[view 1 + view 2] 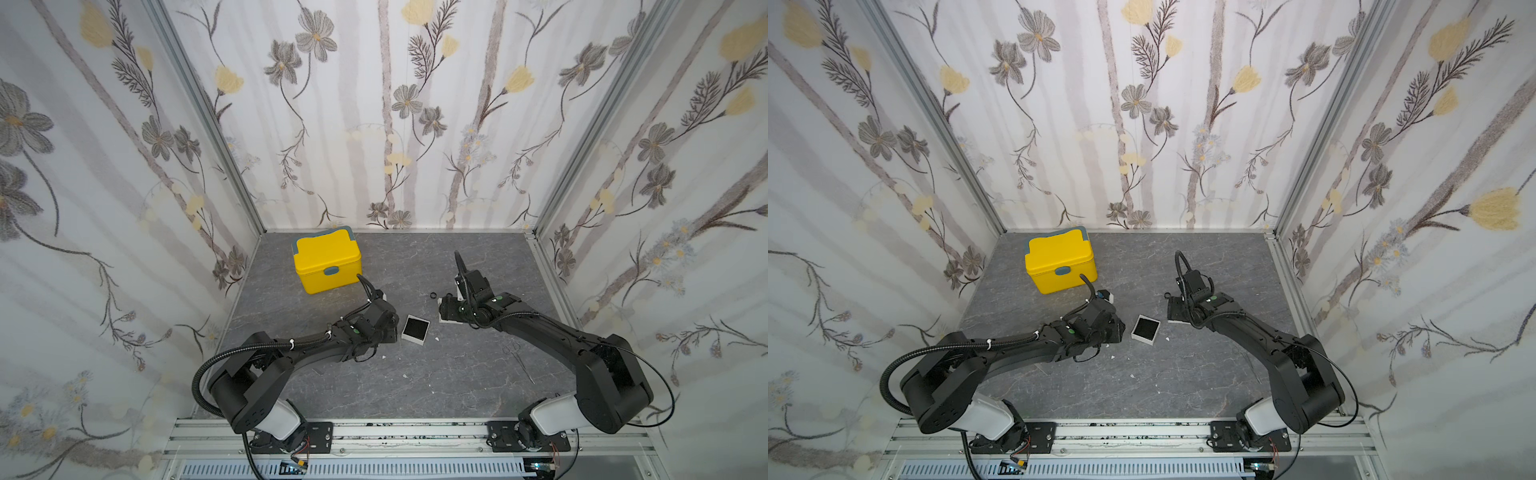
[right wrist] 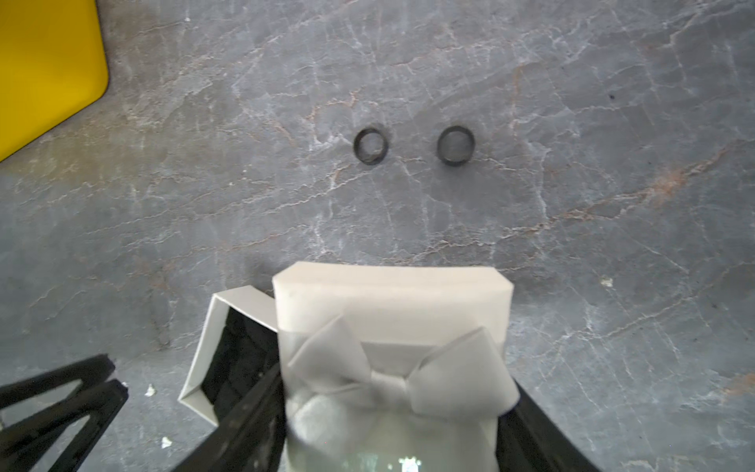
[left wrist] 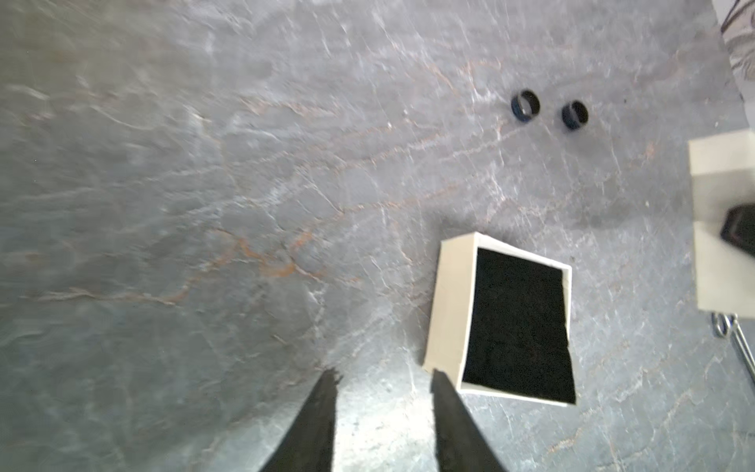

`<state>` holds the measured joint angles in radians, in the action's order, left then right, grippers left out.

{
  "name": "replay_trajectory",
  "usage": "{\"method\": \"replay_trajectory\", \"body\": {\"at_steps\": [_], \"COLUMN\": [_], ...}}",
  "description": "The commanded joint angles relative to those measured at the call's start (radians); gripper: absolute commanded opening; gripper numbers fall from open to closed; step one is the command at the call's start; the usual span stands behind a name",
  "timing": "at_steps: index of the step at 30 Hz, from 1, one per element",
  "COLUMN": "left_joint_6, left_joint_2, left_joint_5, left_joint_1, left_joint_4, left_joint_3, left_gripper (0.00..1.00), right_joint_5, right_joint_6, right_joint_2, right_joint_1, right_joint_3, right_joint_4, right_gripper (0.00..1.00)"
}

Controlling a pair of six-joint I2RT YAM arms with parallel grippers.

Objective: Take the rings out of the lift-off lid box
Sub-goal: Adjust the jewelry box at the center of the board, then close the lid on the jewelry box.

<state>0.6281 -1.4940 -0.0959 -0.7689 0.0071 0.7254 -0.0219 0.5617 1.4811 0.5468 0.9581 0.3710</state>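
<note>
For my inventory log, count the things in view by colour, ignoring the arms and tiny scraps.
Black: 2 rings
White: 2, box base and lid
Yellow: 1 latched box
Silver: 1 metal tool
Total: 6

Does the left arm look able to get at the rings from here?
Probably yes. The rings lie bare on the table past the open white box, nothing over them, and the left pincer is open and empty. It may have to skirt the box.

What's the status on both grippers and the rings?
Left gripper open, empty, beside box. Right gripper shut on lid. Both rings out, on table; box empty. Nothing in the way.
</note>
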Motion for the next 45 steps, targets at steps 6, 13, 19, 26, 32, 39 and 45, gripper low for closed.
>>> {"method": "replay_trajectory", "body": {"at_steps": [6,13,19,26,32,39,45], "left_joint_6": [-0.109,-0.154,-0.176,-0.182,-0.17,-0.175,-0.176], "left_joint_2": [0.124,0.169,0.179,0.231,0.232,0.227,0.232], "left_joint_5": [-0.02,0.053,0.105,0.105,0.107,0.105,0.105], "left_joint_1": [0.149,0.242,0.276,0.278,0.278,0.278,0.278], "left_joint_4": [0.04,0.125,0.18,0.198,0.206,0.206,0.206], "left_joint_3": [-0.107,-0.186,-0.235,-0.267,-0.278,-0.278,-0.287], "left_gripper": [1.0,1.0,1.0,1.0,1.0,1.0,1.0], "right_joint_5": [-0.024,-0.064,-0.145,-0.234,-0.284,-0.289,-0.283], "right_joint_6": [0.188,0.356,0.468,0.537,0.581,0.625,0.645], "right_joint_2": [0.073,0.159,0.195,0.225,0.23,0.247,0.278], "right_joint_1": [0.149,0.266,0.328,0.344,0.344,0.344,0.35], "right_joint_3": [0.099,0.186,0.235,0.271,0.278,0.278,0.291], "right_joint_4": [0.081,0.154,0.214,0.265,0.29,0.28,0.261], "right_gripper": [0.72,0.72,0.72,0.72,0.72,0.73,0.73]}}
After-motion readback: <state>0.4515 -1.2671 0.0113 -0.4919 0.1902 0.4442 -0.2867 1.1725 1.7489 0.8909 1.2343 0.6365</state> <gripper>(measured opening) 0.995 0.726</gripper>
